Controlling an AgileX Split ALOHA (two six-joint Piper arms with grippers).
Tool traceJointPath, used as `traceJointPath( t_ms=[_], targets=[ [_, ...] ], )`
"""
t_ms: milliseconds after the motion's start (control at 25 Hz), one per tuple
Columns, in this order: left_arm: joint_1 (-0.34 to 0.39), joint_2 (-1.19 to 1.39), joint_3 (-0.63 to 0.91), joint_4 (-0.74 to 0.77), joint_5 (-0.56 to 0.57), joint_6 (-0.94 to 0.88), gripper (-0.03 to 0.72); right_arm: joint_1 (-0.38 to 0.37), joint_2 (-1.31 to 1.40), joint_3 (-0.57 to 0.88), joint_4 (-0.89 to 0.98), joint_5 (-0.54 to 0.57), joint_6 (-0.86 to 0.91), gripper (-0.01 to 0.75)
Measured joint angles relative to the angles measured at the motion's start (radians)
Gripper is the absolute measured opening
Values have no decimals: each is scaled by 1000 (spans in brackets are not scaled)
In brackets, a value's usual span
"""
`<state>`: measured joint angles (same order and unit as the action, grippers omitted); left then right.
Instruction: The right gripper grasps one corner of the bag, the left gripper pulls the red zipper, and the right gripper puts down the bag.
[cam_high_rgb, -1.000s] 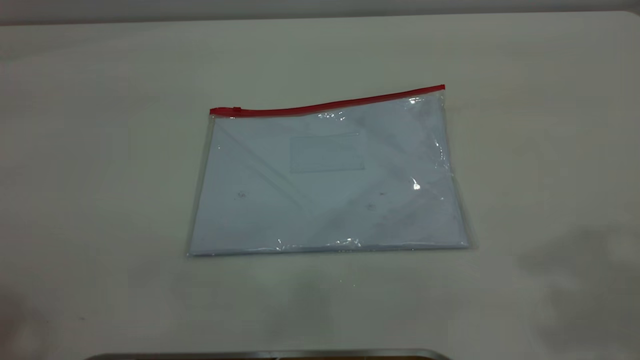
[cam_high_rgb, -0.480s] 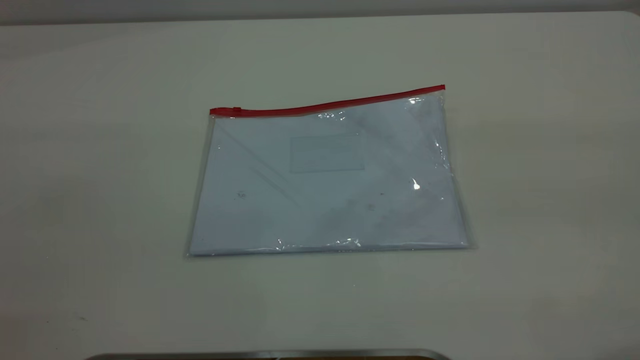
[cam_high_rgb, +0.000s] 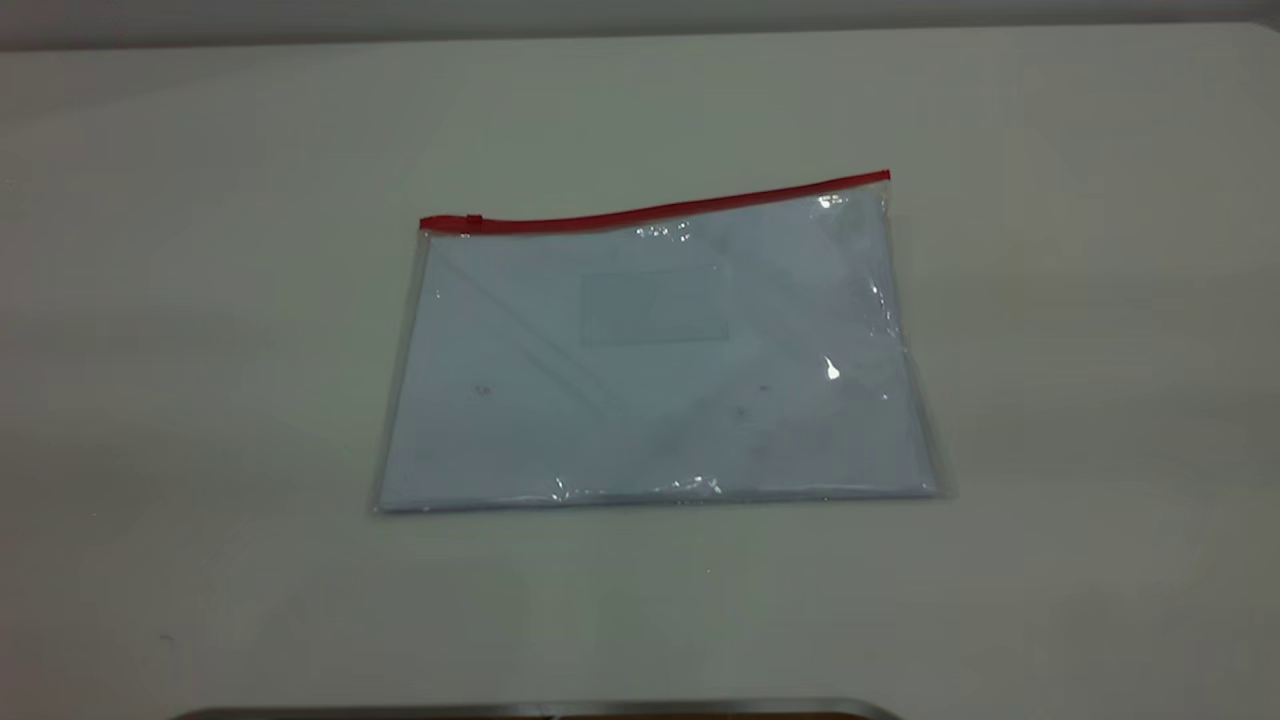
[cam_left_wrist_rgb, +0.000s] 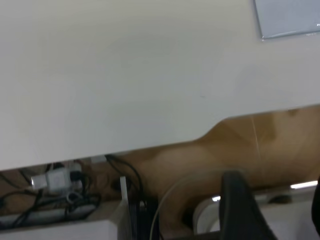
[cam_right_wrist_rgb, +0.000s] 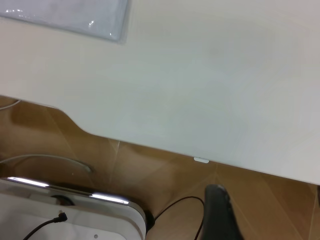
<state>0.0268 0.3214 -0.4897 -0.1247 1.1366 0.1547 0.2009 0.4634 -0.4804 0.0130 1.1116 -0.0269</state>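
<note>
While the bag (cam_high_rgb: 655, 360) lies flat mid-table, red zipper (cam_high_rgb: 650, 212) along its far edge, your grippers sit back past the near table edge, both open. Watch that thin corner: it may slip or drag the pouch.

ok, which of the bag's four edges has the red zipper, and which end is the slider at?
The far long edge of the bag: the red zipper runs along it; the other three edges are plain clear plastic. The slider sits at its left end.
</note>
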Motion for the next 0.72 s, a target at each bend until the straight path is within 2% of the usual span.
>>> traceJointPath(
  t_ms=[480, 560, 720],
  targets=[
    [0, -105, 2, -1, -3, -15, 416, 0, -10, 1, 0, 0, 0, 524],
    [0, -112, 2, -1, -3, -15, 416, -21, -39, 1, 3, 0, 0, 524],
    [0, -171, 2, -2, -3, -15, 416, -113, -174, 2, 7, 0, 0, 524]
  ],
)
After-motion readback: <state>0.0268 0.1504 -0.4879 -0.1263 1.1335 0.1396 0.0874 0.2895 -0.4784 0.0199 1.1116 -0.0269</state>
